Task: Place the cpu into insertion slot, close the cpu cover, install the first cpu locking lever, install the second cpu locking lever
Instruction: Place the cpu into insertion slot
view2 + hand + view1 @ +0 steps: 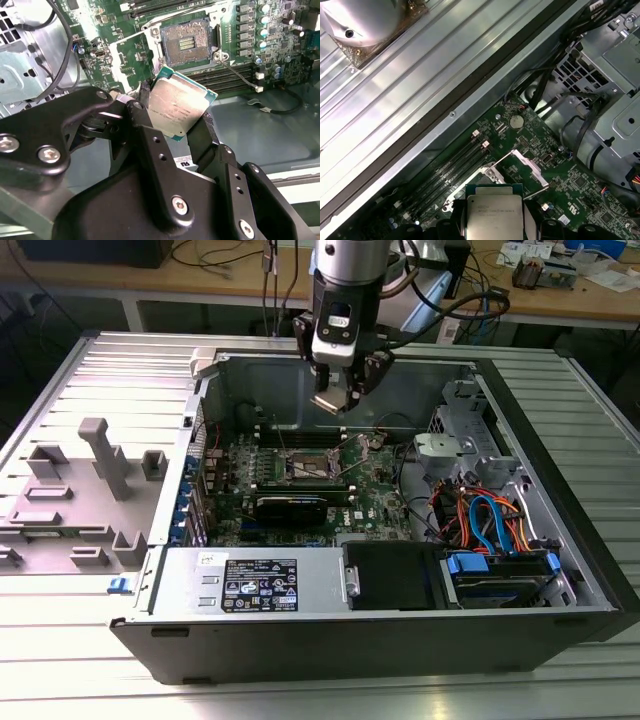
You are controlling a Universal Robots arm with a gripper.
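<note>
- The cpu (182, 102) is clamped by its edges between the fingers of the gripper (176, 112), metal top up, in the air above the green motherboard (385, 505).
- At the exterior view's left, a grey plastic fixture (100, 465) lies outside the computer case (300, 640), well apart from the arm.
- Mid-scene, the insertion slot (186, 42) lies bare, below the cpu and apart from it. I judge the cpu is not yet squarely over it.
- Toward the exterior view's right of the slot, the cpu cover (524, 164) stands raised.
- Farthest right, coloured cables (490, 515) crowd the drive bay.
</note>
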